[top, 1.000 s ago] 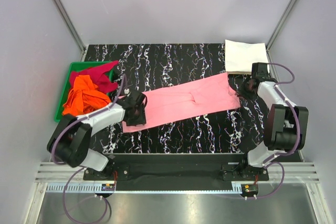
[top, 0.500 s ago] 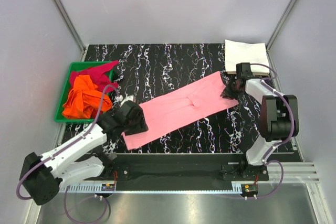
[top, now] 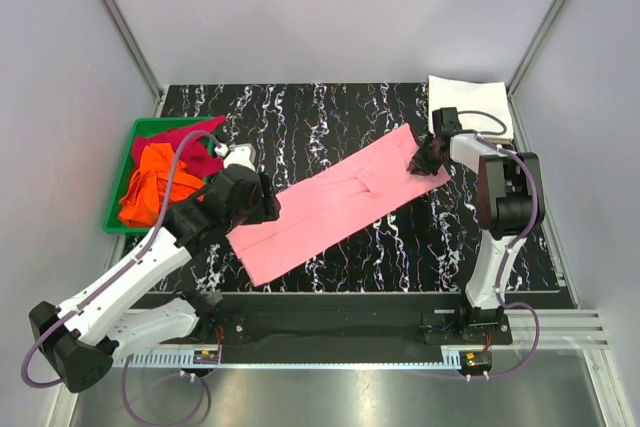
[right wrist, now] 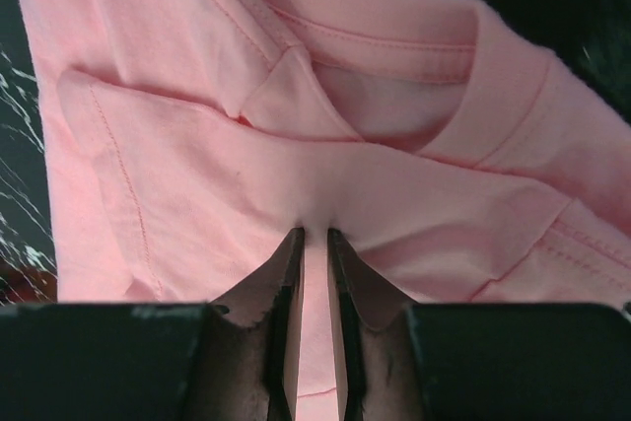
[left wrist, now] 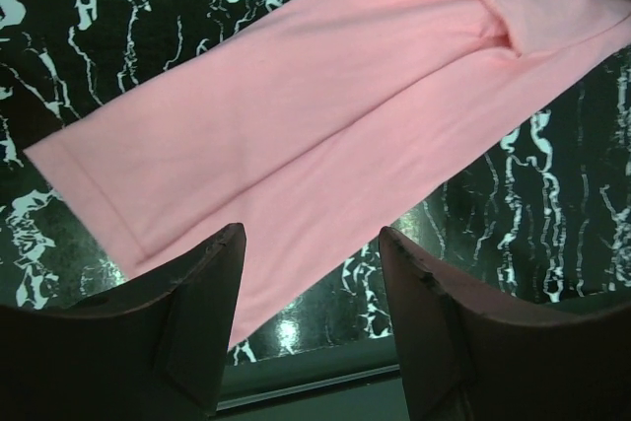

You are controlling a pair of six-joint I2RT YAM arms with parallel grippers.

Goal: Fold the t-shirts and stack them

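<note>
A light pink t-shirt (top: 340,202), folded into a long strip, lies diagonally across the black marbled table. My right gripper (top: 425,159) is shut on a pinch of its cloth just below the collar (right wrist: 315,234), at the strip's far right end. My left gripper (top: 258,205) hovers open over the hem end of the pink t-shirt (left wrist: 325,96), with nothing between its fingers (left wrist: 311,244). A folded white t-shirt (top: 468,107) lies at the back right corner. The orange t-shirt (top: 160,187) and the magenta-red t-shirt (top: 195,142) are crumpled in the tray.
A green plastic tray (top: 140,230) sits at the table's left edge. The table's near edge shows just past the left fingers (left wrist: 296,382). Grey walls close in the table on three sides.
The right gripper has carried the collar end left and toward the back, turning the strip more diagonal. The left arm has risen and stretched out, its jaws widening off the hem.
</note>
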